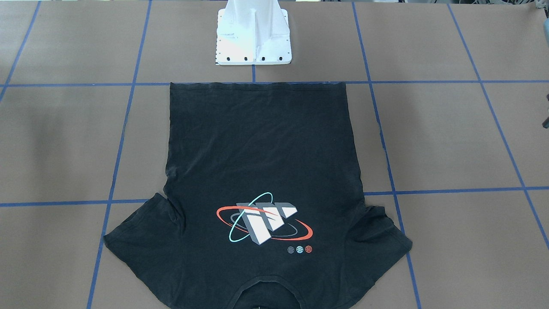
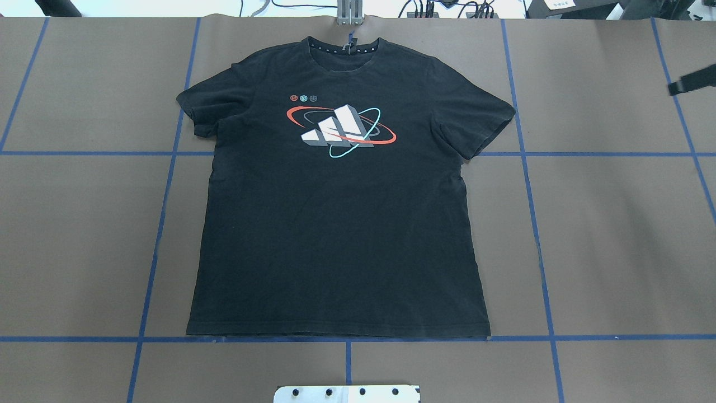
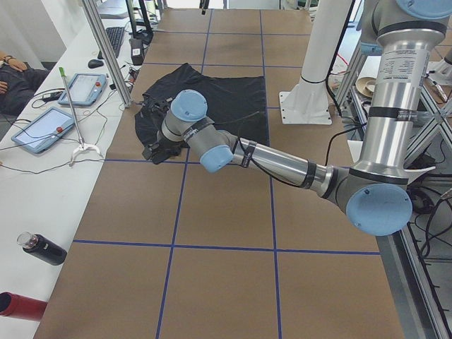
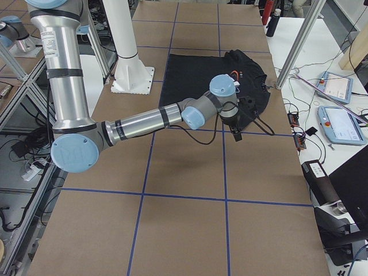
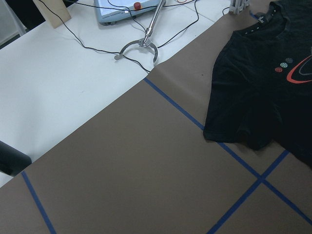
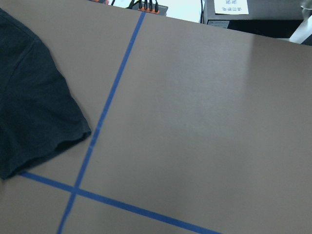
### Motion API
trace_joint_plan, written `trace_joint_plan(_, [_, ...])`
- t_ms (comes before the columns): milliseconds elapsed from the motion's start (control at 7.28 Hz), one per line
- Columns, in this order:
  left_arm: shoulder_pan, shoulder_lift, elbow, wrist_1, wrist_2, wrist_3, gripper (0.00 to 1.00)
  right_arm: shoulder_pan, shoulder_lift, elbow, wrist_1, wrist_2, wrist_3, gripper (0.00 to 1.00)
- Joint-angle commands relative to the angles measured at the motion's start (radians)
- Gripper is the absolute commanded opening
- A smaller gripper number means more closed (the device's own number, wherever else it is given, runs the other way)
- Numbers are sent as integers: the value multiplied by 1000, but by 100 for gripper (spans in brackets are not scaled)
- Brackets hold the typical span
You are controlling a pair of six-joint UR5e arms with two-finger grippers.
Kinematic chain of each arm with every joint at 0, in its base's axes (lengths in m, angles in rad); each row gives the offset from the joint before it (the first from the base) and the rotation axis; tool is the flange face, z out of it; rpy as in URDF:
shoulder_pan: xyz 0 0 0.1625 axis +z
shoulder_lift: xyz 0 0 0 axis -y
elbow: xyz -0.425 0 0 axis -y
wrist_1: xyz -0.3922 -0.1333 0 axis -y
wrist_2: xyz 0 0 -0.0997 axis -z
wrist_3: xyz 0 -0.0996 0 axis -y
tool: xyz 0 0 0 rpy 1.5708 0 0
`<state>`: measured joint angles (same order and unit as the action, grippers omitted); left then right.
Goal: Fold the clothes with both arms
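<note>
1. The left tool (image 3: pixel 154 152) and right tool (image 4: pixel 236 134) appear in the 2 side views, small and dark beside the shirt. Both are open.
2. The front-facing view cuts off the collar, and each wrist view catches only 1 side of the shirt.
3. A black T-shirt (image 2: pixel 335 224) lies flat, print up, mid-desk (image 2: pixel 615 235).
4. Overhead, its collar is at 12 o'clock, its straight hem at 6 o'clock, and its sleeves spread toward 10 and 2 o'clock.
5. The chest logo (image 2: pixel 341 130) has white-grey blocks crossed by red and teal rings, with 3 small dots at its 10 o'clock.
</note>
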<state>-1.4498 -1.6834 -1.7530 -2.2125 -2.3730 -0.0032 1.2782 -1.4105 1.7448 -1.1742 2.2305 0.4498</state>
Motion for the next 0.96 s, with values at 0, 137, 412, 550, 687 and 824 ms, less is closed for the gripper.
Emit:
trace_joint_plan(0, [12, -1, 3, -13, 1, -12, 100, -176, 114, -151, 231, -134, 300, 100])
trace_joint_plan(137, [20, -1, 7, -13, 1, -12, 100, -227, 155, -251, 351, -188, 387, 99])
trace_joint_plan(412, [23, -1, 6, -15, 1, -12, 100, -287, 247, -437, 473, -285, 428, 99])
trace_joint_plan(550, [23, -1, 7, -15, 1, -12, 100, -318, 270, -494, 502, -326, 428, 98])
trace_joint_plan(687, [29, -1, 9, -15, 1, -12, 100, -341, 277, -520, 524, -356, 428, 97])
trace_joint_plan(824, [34, -1, 10, -15, 1, -12, 100, -356, 277, -524, 524, -371, 428, 93])
